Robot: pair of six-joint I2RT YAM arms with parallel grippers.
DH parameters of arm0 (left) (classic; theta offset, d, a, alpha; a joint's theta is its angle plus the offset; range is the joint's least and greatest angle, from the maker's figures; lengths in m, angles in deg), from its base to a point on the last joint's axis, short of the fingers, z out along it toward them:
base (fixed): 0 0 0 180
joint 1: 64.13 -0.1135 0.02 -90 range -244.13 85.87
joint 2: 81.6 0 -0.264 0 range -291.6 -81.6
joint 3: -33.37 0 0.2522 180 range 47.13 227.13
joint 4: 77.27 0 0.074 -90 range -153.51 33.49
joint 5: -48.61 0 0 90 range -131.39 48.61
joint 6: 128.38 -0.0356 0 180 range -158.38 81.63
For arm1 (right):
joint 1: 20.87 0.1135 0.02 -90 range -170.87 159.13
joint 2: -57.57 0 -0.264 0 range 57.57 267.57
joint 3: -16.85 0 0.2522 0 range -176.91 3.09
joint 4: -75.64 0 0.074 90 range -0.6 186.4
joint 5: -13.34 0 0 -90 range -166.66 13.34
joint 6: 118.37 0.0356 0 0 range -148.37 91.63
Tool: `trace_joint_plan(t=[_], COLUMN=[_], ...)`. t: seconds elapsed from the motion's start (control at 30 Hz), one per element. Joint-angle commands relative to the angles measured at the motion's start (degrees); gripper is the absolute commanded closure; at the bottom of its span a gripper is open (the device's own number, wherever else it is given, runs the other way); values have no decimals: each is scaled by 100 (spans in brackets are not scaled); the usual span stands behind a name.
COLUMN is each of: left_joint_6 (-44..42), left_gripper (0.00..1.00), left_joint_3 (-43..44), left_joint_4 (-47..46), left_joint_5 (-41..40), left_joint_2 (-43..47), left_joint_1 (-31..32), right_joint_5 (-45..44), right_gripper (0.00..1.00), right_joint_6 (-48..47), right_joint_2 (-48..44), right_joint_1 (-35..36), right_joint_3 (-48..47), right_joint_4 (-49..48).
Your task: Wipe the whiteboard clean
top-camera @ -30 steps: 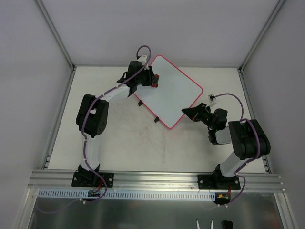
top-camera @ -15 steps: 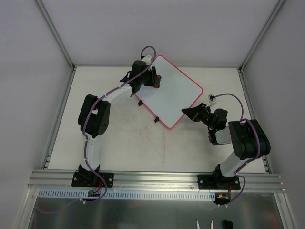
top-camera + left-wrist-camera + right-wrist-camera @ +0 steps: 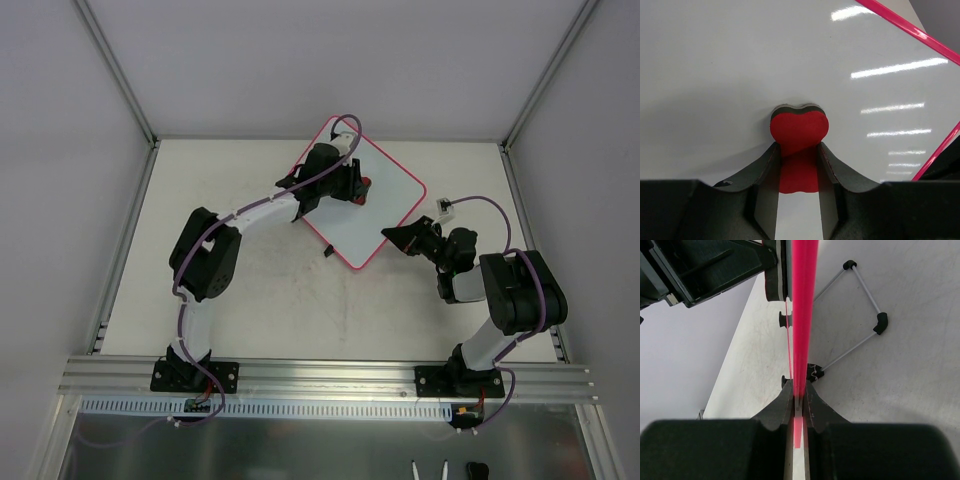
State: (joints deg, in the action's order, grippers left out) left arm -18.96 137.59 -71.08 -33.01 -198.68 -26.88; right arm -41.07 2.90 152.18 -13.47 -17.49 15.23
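Left pincer [image 3: 798, 152], clamped on red foam eraser [image 3: 799, 127], should press flat toward three o'clock; right pincer [image 3: 798, 392] grips pink-rimmed white whiteboard [image 3: 735, 60].

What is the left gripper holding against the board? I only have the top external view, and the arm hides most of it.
Observer: The left wrist view shows the left gripper shut on a red eraser, with its dark layer against the whiteboard.
Operator: Any scribble near it?
Observer: None shows in that view. The surface around the eraser is plain white with light reflections.
Operator: Is the right gripper really gripping the board?
Observer: Yes. The right wrist view shows the right gripper shut on the board's pink rim, which is seen edge-on.
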Motion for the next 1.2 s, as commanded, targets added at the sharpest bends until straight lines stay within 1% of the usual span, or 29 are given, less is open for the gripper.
trace_joint_plan(t=[0.0,0.13,0.23,0.37,0.43,0.47,0.6,0.63,0.67,0.7,0.77,0.97,1.0,1.17], left_joint_6=[290,212,132,264,299,282,264,308,334,378,510,958,1019,1222], left_gripper=[83,83,83,83,84,84,84,83,83,81,80,84,85,86], left_joint_3=[-178,-142,-230,-475,-809,-941,-1660,-1784,-1899,-2144,-2382,-3323,-3559,-4035], left_joint_4=[265,265,291,371,371,371,581,634,739,731,950,1223,1232,1302], left_joint_5=[199,164,41,251,226,60,-600,-714,-802,-1064,-1189,-1164,-1120,-856], left_joint_2=[-87,-9,175,404,754,904,1713,2036,2188,2320,2636,3102,3121,3095], left_joint_1=[212,63,-235,-850,-1114,-1150,-1185,-1177,-1185,-1194,-1220,-1484,-1597,-1871], right_joint_5=[211,202,211,202,211,211,202,202,202,211,211,220,220,220], right_gripper=[100,100,100,100,100,100,100,100,100,100,100,100,100,100], right_joint_6=[-244,-244,-253,-244,-244,-253,-261,-261,-261,-253,-235,-217,-235,-217], right_joint_2=[-48,-65,-74,-65,-48,-48,-74,-65,-74,-91,-74,-118,-118,-109], right_joint_1=[95,95,86,95,95,86,78,86,78,78,78,78,86,69], right_joint_3=[-166,-148,-140,-148,-148,-148,-139,-139,-139,-139,-148,-139,-131,-131], right_joint_4=[-836,-836,-836,-836,-836,-836,-836,-836,-836,-836,-836,-836,-836,-836])
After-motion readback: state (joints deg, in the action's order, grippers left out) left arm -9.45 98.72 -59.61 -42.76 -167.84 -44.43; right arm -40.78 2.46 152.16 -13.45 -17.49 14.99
